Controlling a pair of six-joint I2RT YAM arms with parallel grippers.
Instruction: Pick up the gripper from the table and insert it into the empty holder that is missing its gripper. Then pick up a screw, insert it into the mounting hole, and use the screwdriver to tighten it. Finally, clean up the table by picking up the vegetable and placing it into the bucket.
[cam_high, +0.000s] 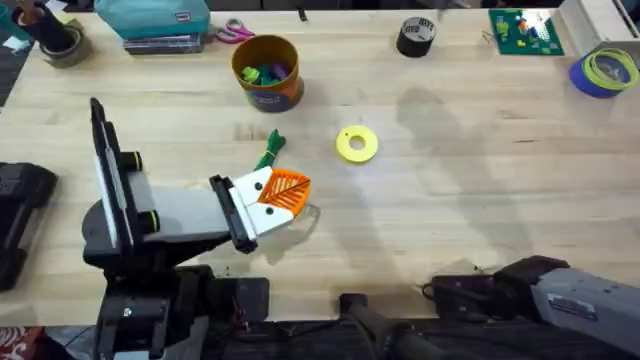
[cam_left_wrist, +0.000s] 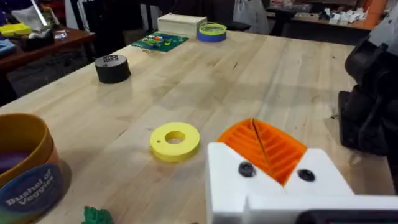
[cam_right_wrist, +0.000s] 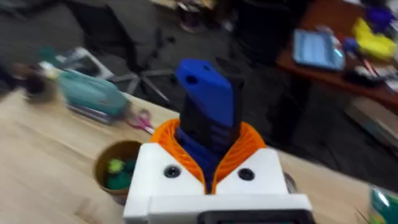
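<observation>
My left gripper (cam_high: 290, 188) lies low over the table's middle, its two white holders (cam_left_wrist: 323, 177) each carrying an orange ribbed pad (cam_left_wrist: 280, 152). The pads meet, shut on nothing. A dark screw head (cam_left_wrist: 246, 169) sits in each holder. The green vegetable (cam_high: 272, 148) lies on the table just beyond this gripper, and it appears again as a leafy tip (cam_left_wrist: 96, 216). The bucket (cam_high: 267, 72) stands farther back with multicoloured toys inside. My right gripper (cam_right_wrist: 208, 140) is shut on the blue screwdriver (cam_right_wrist: 208, 99), which stands upright between its orange pads.
A yellow ring (cam_high: 356, 143) lies right of the vegetable. A black tape roll (cam_high: 416, 36), a green board (cam_high: 522, 32) and a blue tape roll (cam_high: 604, 72) line the back right. A teal case (cam_high: 152, 18) and scissors (cam_high: 234, 32) sit back left. The right arm's base is at the lower right.
</observation>
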